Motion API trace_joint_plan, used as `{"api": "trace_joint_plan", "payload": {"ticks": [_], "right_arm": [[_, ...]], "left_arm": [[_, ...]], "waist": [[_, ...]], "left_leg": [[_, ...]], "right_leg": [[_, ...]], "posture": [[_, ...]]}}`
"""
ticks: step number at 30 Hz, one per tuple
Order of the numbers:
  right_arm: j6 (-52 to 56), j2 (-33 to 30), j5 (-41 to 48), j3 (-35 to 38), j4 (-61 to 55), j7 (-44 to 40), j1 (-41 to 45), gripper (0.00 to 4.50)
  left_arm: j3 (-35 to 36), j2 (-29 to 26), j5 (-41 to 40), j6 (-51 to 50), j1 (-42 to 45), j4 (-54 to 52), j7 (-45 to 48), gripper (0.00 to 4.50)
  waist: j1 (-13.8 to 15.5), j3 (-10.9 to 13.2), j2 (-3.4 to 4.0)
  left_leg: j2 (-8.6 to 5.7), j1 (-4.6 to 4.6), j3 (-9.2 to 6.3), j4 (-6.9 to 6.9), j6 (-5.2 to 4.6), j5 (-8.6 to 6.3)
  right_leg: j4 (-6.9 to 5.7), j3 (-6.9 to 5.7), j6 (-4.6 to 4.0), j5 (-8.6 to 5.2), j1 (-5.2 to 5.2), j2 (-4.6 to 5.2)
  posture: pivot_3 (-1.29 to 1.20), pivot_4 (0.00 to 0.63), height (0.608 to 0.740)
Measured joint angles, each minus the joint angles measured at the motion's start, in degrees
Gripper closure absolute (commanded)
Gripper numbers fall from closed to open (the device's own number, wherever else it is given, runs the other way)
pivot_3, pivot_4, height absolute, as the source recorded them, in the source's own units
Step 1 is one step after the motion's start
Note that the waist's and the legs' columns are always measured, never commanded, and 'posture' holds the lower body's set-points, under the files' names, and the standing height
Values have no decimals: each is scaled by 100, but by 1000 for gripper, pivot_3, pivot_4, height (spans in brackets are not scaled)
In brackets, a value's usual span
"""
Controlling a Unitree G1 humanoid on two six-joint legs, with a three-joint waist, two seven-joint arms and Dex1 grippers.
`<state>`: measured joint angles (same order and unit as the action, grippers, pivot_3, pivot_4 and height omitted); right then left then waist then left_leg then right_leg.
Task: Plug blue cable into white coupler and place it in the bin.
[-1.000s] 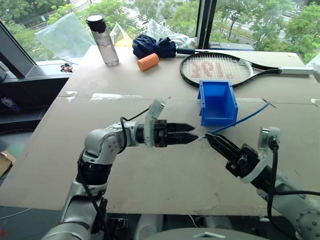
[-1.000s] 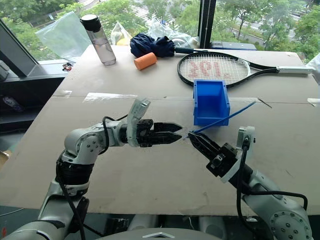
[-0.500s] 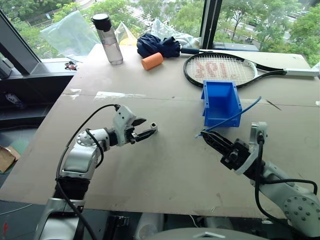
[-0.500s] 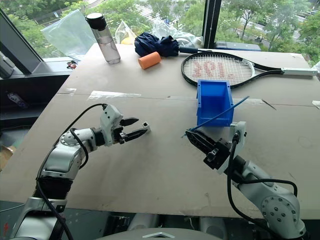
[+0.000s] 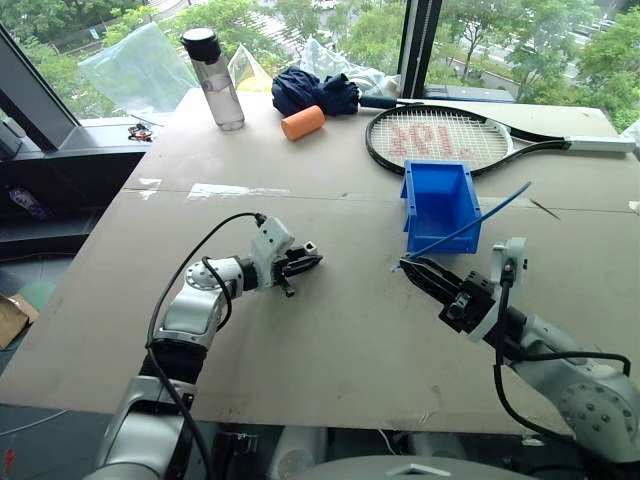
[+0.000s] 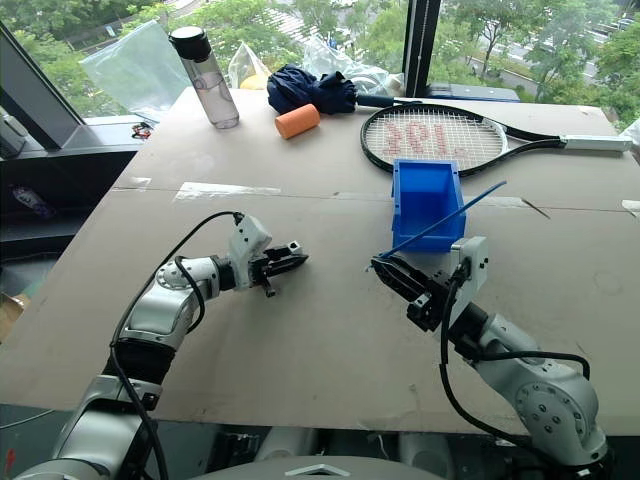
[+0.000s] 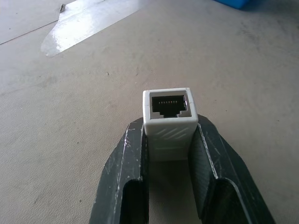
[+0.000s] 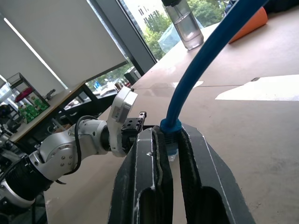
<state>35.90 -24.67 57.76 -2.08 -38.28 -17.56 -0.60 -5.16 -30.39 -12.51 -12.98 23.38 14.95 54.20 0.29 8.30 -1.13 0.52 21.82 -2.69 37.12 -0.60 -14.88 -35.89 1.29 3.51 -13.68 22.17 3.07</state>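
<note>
The white coupler point(image 7: 169, 122) is clamped between the fingers of my left gripper point(image 5: 306, 263), low over the tabletop at centre left. Its dark socket faces up. My right gripper point(image 5: 410, 268) is shut on the blue cable point(image 5: 478, 217) just behind its clear plug. It hovers to the right of the coupler, with a gap between them. The cable rises from the fingers point(image 8: 145, 154) and slants up and right, past the front corner of the bin point(image 5: 410, 205). The bin stands upright on the table behind my right gripper.
At the back of the table lie a tennis racket point(image 5: 440, 138), a dark-blue cloth point(image 5: 312, 92), an orange cylinder point(image 5: 300, 122) and a water bottle point(image 5: 214, 78). Clear plastic bags point(image 5: 135, 70) sit by the window. The table's left edge drops off beyond my left arm.
My left gripper came down and left from mid-air to the table and closed on the white coupler. The right gripper, with the cable, hardly moved.
</note>
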Motion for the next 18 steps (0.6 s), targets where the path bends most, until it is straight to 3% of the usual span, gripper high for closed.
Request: {"api": "trace_joint_plan", "payload": {"ticks": [5, 9, 14, 18], "right_arm": [[-33, -53, -925, -664, 741, -665, 1122, 4500], [-375, -143, -2003, -1550, 1657, -1704, 2209, 4500], [-994, -205, -3030, -2208, 2705, -2632, 2624, 4500], [-1369, 142, -3406, -2263, 3282, -3127, 3113, 4500]], "left_arm": [[-161, -99, -79, 5, 27, -11, 745, 3965], [-594, -269, -60, 204, 36, -214, 1561, 3965], [-744, -373, 134, 487, 163, -175, 1830, 3965], [-903, -368, 269, 623, 416, -145, 1982, 3965]], "waist": [[-86, 1, 0], [-105, 3, 4], [-92, 5, 4], [-110, 6, 6]], "left_leg": [[0, 3, 3, 0, 0, 0], [1, 4, 16, -2, 0, 0], [0, 11, 11, 5, 0, 0], [1, 6, 12, 5, 0, 0]], "right_leg": [[-1, -10, 0, 1, 0, -3], [-3, -15, 0, 1, 2, -4], [-3, -24, 1, 2, 2, -3], [-8, -21, 2, 2, 2, -5]], "posture": [[0, 150, 740], [0, 150, 740], [0, 150, 740], [0, 150, 740]]}}
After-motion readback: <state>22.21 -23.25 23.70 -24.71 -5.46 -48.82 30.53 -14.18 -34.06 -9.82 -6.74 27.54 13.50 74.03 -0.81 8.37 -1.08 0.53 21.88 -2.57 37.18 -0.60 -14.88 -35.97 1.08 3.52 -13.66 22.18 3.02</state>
